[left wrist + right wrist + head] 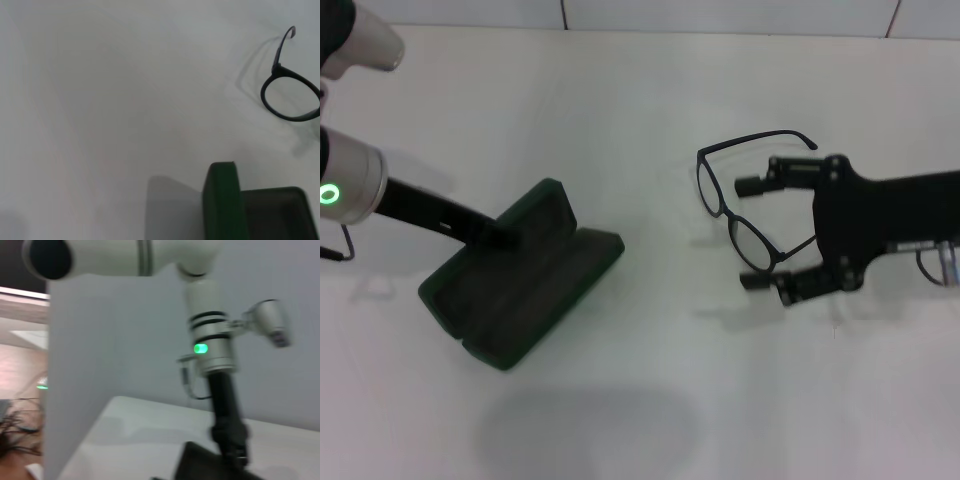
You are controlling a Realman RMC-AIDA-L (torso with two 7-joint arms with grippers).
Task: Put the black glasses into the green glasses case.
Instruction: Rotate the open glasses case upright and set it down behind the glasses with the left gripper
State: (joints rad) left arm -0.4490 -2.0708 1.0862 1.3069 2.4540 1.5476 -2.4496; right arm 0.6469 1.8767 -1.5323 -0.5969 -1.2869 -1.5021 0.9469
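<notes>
The green glasses case [520, 290] lies open left of centre, its lid [540, 212] standing up and its dark inside showing. My left gripper [500, 237] reaches in from the left and meets the lid's edge; the left wrist view shows the case [220, 200] edge up close. The black glasses [727, 217] lie unfolded on the table at the right, also seen in the left wrist view [291, 97]. My right gripper [757, 235] is open over them, one finger on each side of the nearer lens, well above the table.
A plain white table [640, 400] runs under everything, with a wall seam along the far edge. The right wrist view shows my left arm [212, 340] with its green light, standing over the dark case [200, 465].
</notes>
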